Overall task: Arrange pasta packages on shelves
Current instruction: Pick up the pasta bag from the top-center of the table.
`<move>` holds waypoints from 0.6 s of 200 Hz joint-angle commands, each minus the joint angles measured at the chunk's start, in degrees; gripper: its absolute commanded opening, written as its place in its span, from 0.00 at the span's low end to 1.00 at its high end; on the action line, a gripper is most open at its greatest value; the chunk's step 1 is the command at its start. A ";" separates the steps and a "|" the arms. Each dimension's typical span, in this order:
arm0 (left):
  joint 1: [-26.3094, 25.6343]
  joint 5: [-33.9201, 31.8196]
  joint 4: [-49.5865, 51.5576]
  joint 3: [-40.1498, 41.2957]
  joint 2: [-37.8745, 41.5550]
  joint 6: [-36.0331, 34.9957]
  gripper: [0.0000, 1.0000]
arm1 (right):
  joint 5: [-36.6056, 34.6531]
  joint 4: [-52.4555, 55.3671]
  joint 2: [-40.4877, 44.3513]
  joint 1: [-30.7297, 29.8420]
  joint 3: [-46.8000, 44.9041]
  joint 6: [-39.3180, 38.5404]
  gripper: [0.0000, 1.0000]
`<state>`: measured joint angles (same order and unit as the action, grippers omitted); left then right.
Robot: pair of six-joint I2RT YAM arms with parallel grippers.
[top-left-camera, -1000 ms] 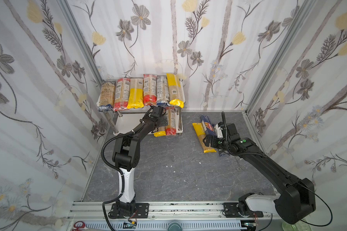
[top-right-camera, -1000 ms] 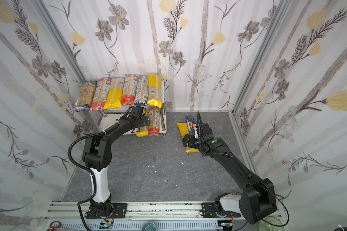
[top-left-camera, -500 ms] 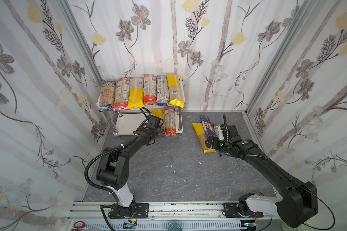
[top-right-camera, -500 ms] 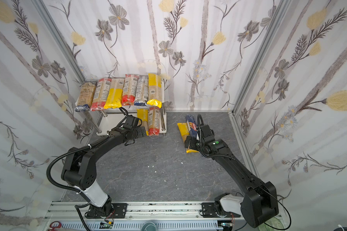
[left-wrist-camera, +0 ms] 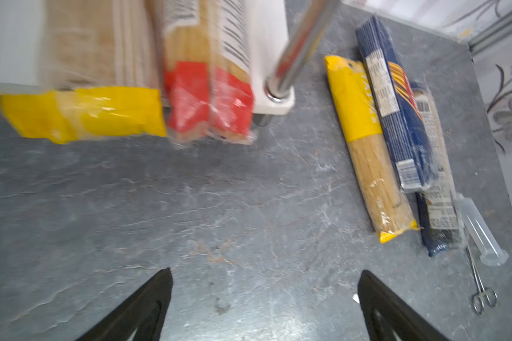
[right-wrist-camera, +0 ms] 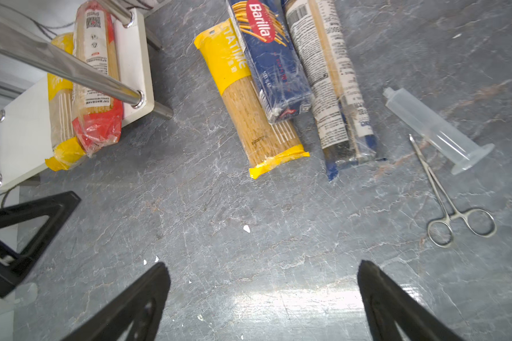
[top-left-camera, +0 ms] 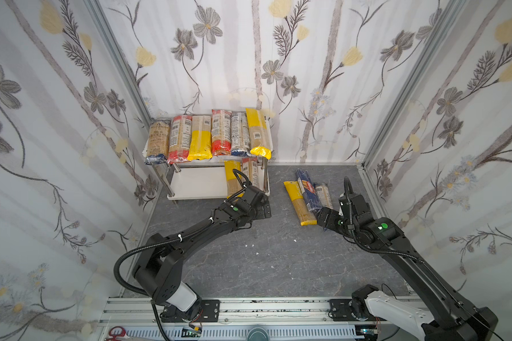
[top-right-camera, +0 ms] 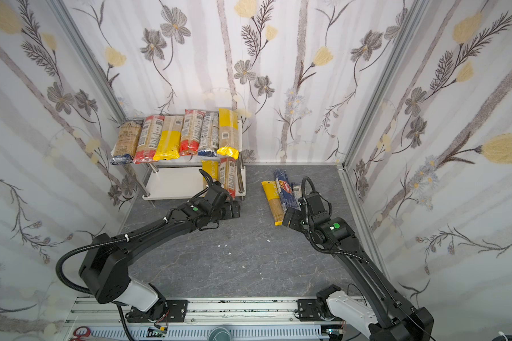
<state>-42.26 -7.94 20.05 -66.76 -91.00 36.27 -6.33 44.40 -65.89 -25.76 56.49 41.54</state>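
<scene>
The shelves (top-left-camera: 201,184) stand against the back wall, open to both arms from the front. The upper board is full: a row of six pasta packages (top-left-camera: 207,138) lies side by side, ends toward the arms. That looks like the reason the lower board takes the next ones. There a yellow-ended packet (left-wrist-camera: 83,112) and a red-ended packet (left-wrist-camera: 210,109) lie at its right end, tails poking past the edge, with bare board free beside them. Out on the grey tabletop (top-left-camera: 263,265), to the right of the rack, three more wait: a yellow-labelled packet (right-wrist-camera: 249,103), a dark blue packet (right-wrist-camera: 269,59) overlapping it, and a clear packet (right-wrist-camera: 331,82) alongside. The left gripper (left-wrist-camera: 265,273) hovers just in front of the lower shelf, jaws spread wide and empty. The right gripper (right-wrist-camera: 263,265), equally spread and holding nothing, sits at the near ends of those three, seemingly lined up for a pick. A plastic syringe barrel (right-wrist-camera: 438,130) and metal forceps (right-wrist-camera: 452,206) lie beside them, apparently no part of the job.
</scene>
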 commanded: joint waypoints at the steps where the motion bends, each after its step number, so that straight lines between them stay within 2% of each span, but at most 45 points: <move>1: -2.84 -2.87 -0.72 -4.66 -5.54 5.14 1.00 | -2.71 1.96 2.16 0.54 -1.03 0.77 1.00; 19: -5.06 -4.28 -0.71 -11.82 -13.02 7.54 1.00 | -2.73 2.49 3.29 2.35 -1.12 -1.77 1.00; 70: -9.45 -0.06 -0.38 -33.36 -33.74 10.88 1.00 | 0.87 4.52 8.11 9.60 -0.23 -7.11 1.00; 120: -12.65 -3.22 2.09 -41.84 -42.63 10.09 1.00 | 2.74 5.60 11.72 11.48 -2.98 -8.55 1.00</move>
<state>-53.71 -8.36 20.12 -106.17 -131.55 45.93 -4.38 49.39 -55.42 -14.66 54.68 34.20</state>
